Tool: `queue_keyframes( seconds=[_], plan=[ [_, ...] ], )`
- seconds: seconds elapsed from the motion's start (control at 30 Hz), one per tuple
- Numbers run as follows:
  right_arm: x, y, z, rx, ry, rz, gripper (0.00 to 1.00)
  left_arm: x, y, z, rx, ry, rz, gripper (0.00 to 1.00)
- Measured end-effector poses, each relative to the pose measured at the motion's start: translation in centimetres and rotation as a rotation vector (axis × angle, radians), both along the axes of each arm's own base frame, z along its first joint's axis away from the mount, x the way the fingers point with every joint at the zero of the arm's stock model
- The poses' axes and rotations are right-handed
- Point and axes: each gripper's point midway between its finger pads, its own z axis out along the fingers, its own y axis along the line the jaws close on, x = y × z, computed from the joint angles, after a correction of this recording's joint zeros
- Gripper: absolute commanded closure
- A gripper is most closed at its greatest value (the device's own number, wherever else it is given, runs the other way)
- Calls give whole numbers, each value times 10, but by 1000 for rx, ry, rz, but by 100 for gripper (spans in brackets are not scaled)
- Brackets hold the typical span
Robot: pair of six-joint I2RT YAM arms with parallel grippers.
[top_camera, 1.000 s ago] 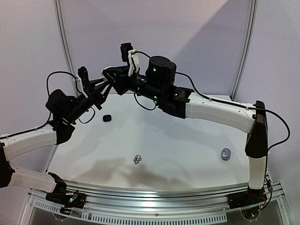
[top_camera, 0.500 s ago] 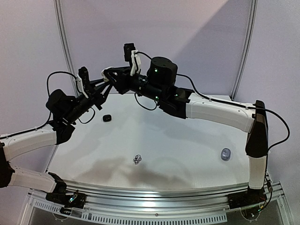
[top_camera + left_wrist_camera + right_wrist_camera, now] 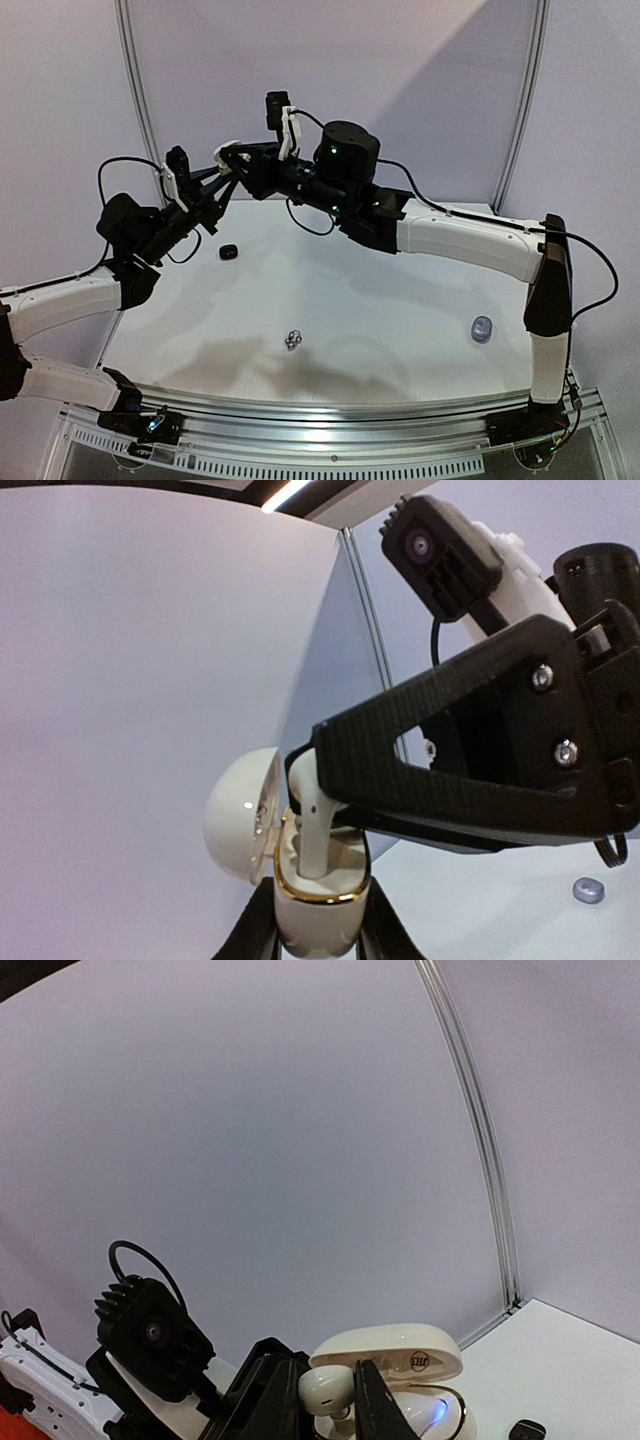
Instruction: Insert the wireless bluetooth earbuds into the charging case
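Delta vs 1 s ago: the right arm's wrist has turned slightly, its tip staying at the left arm's tip. The left arm has barely moved. Loose items on the bench (image 3: 380, 300) are unchanged.
Left end effector (image 3: 315, 922): narrow, clamped on the lower shell of the charging case (image 3: 243, 818). It is held in the air above the far-left corner of the bench.
Charging case: white with a gold rim, lid hinged open and tilted back, opening facing up.
Right end effector (image 3: 325, 1372): narrow, pinching the white earbud (image 3: 326, 1390). It is also airborne, and its fingers meet the case from the opposite side.
White earbud: its stem points down into the case's open well, between the lid and the gold rim. The bud head sits above the rim in the right fingers. Full seating cannot be told.
Writing: there is a small round dark logo on the lid's inner face in the right wrist view, too small to read. A blue light glows at the case front. No other text is legible.
Black case (image 3: 229, 252): on the bench toward the far-left corner, below the two tips.
Silvery-grey earbuds (image 3: 293, 341): a tight cluster near the near edge, left of centre. The count is not resolvable.
Grey-blue case (image 3: 482, 328): near the right edge, well apart from the rest.
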Motion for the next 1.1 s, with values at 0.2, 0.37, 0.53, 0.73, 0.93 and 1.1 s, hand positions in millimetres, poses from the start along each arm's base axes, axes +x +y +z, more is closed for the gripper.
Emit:
queue_keyframes(
  seconds=[0.2, 0.37, 0.53, 0.73, 0.93, 1.1],
  plan=[
    [3, -1, -1, -13, -12, -28, 100, 0, 0, 0, 1, -4, 5, 100],
    [5, 0, -7, -55, -45, -85, 100, 1, 1, -3, 2, 8, 7, 100],
    [3, 2, -11, -111, -124, -99, 100, 1, 0, -7, -1, 23, 1, 100],
    [3, 3, -12, -146, -181, -106, 95, 1, 0, -7, -6, 30, -6, 100],
    [3, 2, -13, -165, -197, -114, 89, 1, 0, -8, -8, 37, -9, 100],
    [5, 2, -15, -189, -212, -129, 88, 1, -2, -11, -16, 71, -31, 100]
  ],
)
